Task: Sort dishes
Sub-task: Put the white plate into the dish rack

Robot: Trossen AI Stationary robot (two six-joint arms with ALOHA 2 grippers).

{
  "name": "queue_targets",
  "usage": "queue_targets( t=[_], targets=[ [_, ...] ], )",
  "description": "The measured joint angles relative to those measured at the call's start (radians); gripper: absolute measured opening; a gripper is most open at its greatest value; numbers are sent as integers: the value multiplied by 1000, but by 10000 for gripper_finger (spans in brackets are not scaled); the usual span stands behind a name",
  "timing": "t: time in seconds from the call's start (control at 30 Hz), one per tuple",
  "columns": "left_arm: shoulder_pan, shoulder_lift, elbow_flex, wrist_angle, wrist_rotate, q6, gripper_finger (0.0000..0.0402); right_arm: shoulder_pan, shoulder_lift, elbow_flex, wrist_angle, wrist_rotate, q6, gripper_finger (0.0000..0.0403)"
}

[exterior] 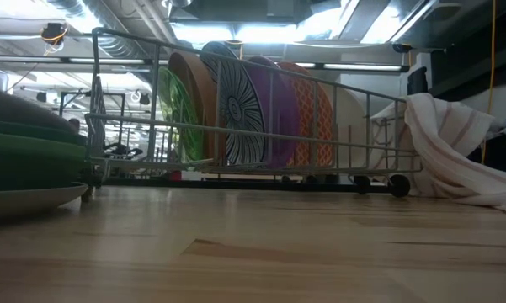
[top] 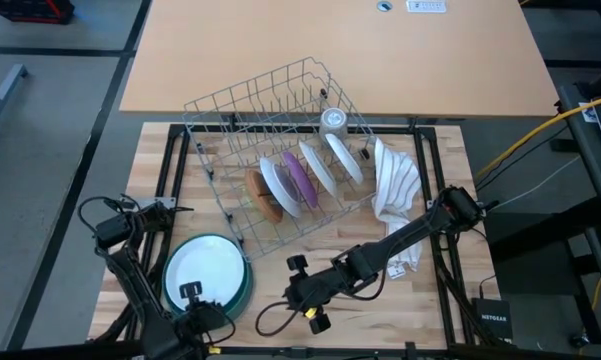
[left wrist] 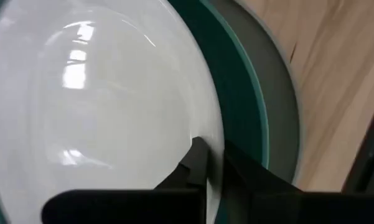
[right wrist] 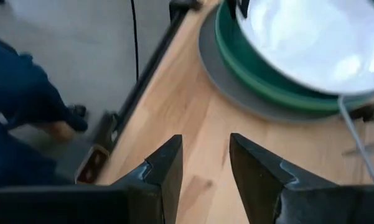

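A white plate (top: 205, 272) (left wrist: 99, 106) (right wrist: 311, 37) tops a stack at the table's near left. It rests on a teal plate (left wrist: 236, 81) (right wrist: 249, 68), which sits on a grey one (left wrist: 280, 93) (right wrist: 227, 87). My left gripper (top: 190, 293) (left wrist: 215, 167) is shut on the white plate's near rim. My right gripper (top: 292, 292) (right wrist: 204, 142) hangs open over bare wood right of the stack. The grey wire rack (top: 280, 150) (exterior: 253, 168) holds several dishes on edge, among them brown (top: 263, 195), purple (top: 300, 178) and white (top: 343, 155). My left gripper pinches the white plate's rim (left wrist: 216, 140) on the plate's near side. One finger (left wrist: 196, 158) is over the plate's inside and the other (left wrist: 252, 180) is outside, above the teal plate. The fingers come steeply from above. The rest of the plate lies on the stack.
A white striped cloth (top: 395, 185) (exterior: 455, 151) lies heaped right of the rack. A pale cup (top: 333, 122) stands at the rack's far corner. A black cable (top: 275, 318) loops near the front edge. There is no free wood between the stack and the rack's near corner.
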Motion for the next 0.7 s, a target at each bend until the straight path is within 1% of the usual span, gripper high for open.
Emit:
queue_targets(
  t=[0.13, 0.3, 0.37, 0.57, 0.63, 0.7],
  targets=[
    [0, 1, 63, -66, 1, 8, 5, -13, 0, 0, 74, 9, -20, 136],
    [1, 0, 126, -81, -7, 8, 2, -25, 0, 0, 148, 9, -135, 136],
    [1, 0, 148, -75, -19, 8, 2, -27, 7, 0, 196, -6, -183, 136],
    [0, 0, 186, -72, -54, 44, 1, -27, 73, 2, 328, -84, -386, 136],
    [0, 0, 190, -72, -54, 57, 2, -27, 101, 1, 353, -87, -457, 136],
    [0, 0, 191, -70, -55, 57, 1, -26, 125, 1, 389, -56, -507, 136]
  ],
)
